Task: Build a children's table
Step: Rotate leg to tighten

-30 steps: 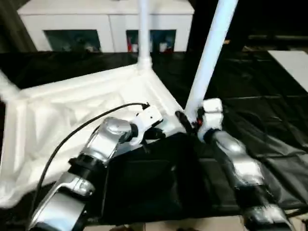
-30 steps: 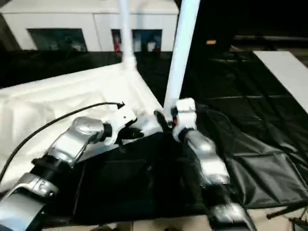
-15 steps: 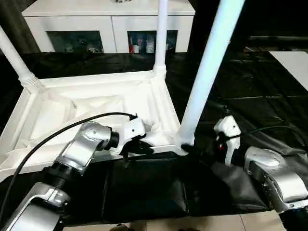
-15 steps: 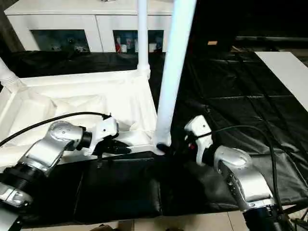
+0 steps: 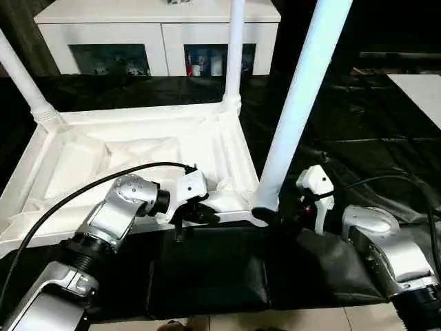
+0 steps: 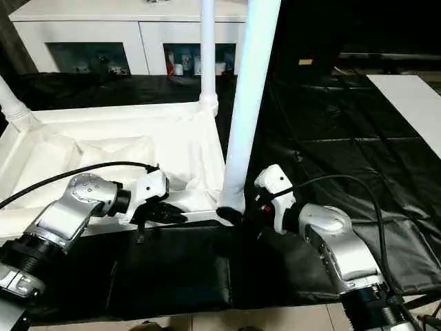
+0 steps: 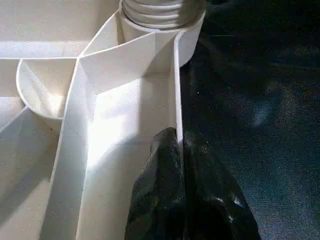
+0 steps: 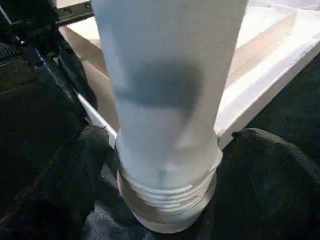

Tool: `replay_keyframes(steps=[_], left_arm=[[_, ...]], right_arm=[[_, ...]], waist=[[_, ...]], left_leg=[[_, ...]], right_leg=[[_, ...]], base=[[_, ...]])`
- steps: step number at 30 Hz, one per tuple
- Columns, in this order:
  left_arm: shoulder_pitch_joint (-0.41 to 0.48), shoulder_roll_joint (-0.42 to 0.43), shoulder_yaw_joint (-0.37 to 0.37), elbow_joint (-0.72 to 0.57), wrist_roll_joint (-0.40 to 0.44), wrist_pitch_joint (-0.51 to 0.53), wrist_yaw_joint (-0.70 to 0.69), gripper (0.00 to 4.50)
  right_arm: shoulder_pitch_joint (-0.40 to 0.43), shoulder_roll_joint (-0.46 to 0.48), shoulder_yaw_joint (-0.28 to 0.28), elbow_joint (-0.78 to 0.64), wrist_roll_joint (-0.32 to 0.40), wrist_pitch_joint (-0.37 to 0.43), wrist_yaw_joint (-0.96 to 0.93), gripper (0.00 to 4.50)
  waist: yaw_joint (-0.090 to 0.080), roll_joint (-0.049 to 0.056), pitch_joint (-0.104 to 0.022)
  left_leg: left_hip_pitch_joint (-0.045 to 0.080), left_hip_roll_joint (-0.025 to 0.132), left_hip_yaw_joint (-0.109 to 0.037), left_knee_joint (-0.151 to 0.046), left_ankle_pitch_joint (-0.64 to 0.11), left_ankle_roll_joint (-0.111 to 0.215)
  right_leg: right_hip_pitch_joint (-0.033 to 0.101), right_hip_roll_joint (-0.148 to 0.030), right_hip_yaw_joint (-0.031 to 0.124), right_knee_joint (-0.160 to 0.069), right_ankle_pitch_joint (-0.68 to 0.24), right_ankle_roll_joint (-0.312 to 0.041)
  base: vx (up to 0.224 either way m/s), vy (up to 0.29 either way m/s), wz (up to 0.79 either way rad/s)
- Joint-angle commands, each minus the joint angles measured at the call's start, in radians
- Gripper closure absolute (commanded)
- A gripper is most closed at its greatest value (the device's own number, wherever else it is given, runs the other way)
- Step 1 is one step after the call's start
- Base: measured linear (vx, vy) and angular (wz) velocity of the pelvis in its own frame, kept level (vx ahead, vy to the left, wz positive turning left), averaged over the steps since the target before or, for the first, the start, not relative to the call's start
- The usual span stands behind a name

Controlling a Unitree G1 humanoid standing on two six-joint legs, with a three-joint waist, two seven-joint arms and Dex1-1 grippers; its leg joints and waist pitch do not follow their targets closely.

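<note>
Upturned small white plastic children's table [image 5: 131, 148] on black crinkled-sheet desk [image 5: 358, 124], ribbed underside up, smooth tapered tube legs in round corner sockets, left claw [image 7: 179, 150] pinching thin near rim, right claw [image 8: 165, 165] spread around threaded leg base [image 8: 167, 200]

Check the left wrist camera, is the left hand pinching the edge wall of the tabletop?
Yes, the left hand is shut with a finger on each side of the tabletop edge wall.

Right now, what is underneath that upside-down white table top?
The table top lies on a black cover over the work table. Whatever is directly beneath it is hidden by the top itself; a folded black flap hangs off the near edge.
</note>
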Motion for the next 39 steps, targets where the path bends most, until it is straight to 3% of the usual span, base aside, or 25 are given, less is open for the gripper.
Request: replay_keyframes(steps=[1, 5, 6, 20, 28, 33, 34, 35, 36, 39], left_arm=[[-0.003, 0.002, -0.015, -0.048, -0.014, -0.018, -0.03, 4.5], [0.0, 0.006, -0.016, -0.051, -0.014, -0.017, -0.034, 4.5], [0.0, 0.006, -0.016, -0.05, -0.014, -0.018, -0.034, 4.5], [0.002, 0.015, -0.02, -0.049, -0.012, -0.013, -0.041, 4.5], [0.003, 0.006, -0.01, -0.037, -0.019, 0.005, -0.028, 4.5], [-0.016, -0.042, 0.012, 0.018, -0.017, 0.04, 0.047, 4.5], [-0.03, -0.072, 0.021, 0.049, -0.008, 0.057, 0.098, 4.5], [-0.052, -0.111, 0.03, 0.09, 0.008, 0.078, 0.175, 4.5], [-0.052, -0.111, 0.03, 0.09, 0.008, 0.078, 0.175, 4.5], [-0.086, -0.165, 0.041, 0.14, 0.028, 0.103, 0.277, 4.5]], right_arm=[[-0.014, -0.002, 0.008, 0.013, 0.006, -0.014, 0.022, 0.06], [-0.016, 0.001, 0.007, 0.023, 0.009, -0.022, 0.041, 0.24], [-0.017, 0.002, 0.006, 0.027, 0.008, -0.024, 0.044, 0.52], [-0.021, 0.012, 0.005, 0.057, 0.0, -0.038, 0.09, 1.71], [-0.023, 0.046, -0.005, 0.104, -0.027, -0.032, 0.019, 1.84], [-0.047, 0.106, -0.018, 0.195, -0.075, -0.013, -0.123, 1.84], [-0.063, 0.15, -0.029, 0.239, -0.092, -0.004, -0.209, 1.84], [-0.092, 0.217, -0.063, 0.299, -0.098, 0.004, -0.339, 1.85], [-0.092, 0.217, -0.063, 0.299, -0.098, 0.004, -0.339, 1.85], [-0.135, 0.299, -0.105, 0.373, -0.11, -0.001, -0.508, 1.85]], waist=[[0.002, -0.004, -0.073], [0.002, -0.005, -0.073], [0.003, -0.005, -0.073], [0.005, -0.004, -0.074], [0.003, -0.007, -0.073], [-0.007, -0.007, -0.065], [-0.017, -0.007, -0.058], [-0.023, -0.009, -0.059], [-0.028, -0.009, -0.06], [-0.035, -0.011, -0.06]], left_leg=[[0.019, 0.086, -0.039, -0.07, -0.072, 0.087], [0.019, 0.086, -0.039, -0.069, -0.074, 0.086], [0.019, 0.086, -0.038, -0.069, -0.075, 0.085], [0.019, 0.085, -0.039, -0.067, -0.083, 0.077], [0.018, 0.084, -0.038, -0.066, -0.091, 0.077], [0.019, 0.082, -0.041, -0.071, -0.164, 0.038], [0.022, 0.079, -0.043, -0.076, -0.224, 0.006], [0.027, 0.077, -0.046, -0.078, -0.259, -0.016], [0.03, 0.077, -0.048, -0.079, -0.277, -0.031], [0.027, 0.076, -0.051, -0.082, -0.286, -0.043]], right_leg=[[0.052, -0.091, 0.037, -0.042, -0.003, -0.257], [0.053, -0.092, 0.036, -0.042, -0.011, -0.26], [0.052, -0.092, 0.036, -0.043, -0.014, -0.26], [0.051, -0.09, 0.036, -0.04, -0.029, -0.256], [0.051, -0.091, 0.036, -0.043, -0.053, -0.254], [0.046, -0.091, 0.038, -0.054, -0.172, -0.24], [0.04, -0.089, 0.038, -0.064, -0.284, -0.219], [0.037, -0.091, 0.038, -0.071, -0.347, -0.201], [0.033, -0.092, 0.039, -0.074, -0.383, -0.186], [0.032, -0.089, 0.039, -0.076, -0.387, -0.17]], base=[[0.0, 0.0, 0.0], [0.0, 0.0, 0.0], [0.0, 0.0, 0.0], [0.0, 0.0, 0.0], [0.0, 0.0, 0.0], [0.0, 0.0, 0.0], [0.0, 0.0, 0.0], [0.0, 0.0, 0.0], [0.0, 0.0, 0.0], [0.0, 0.0, 0.0]])
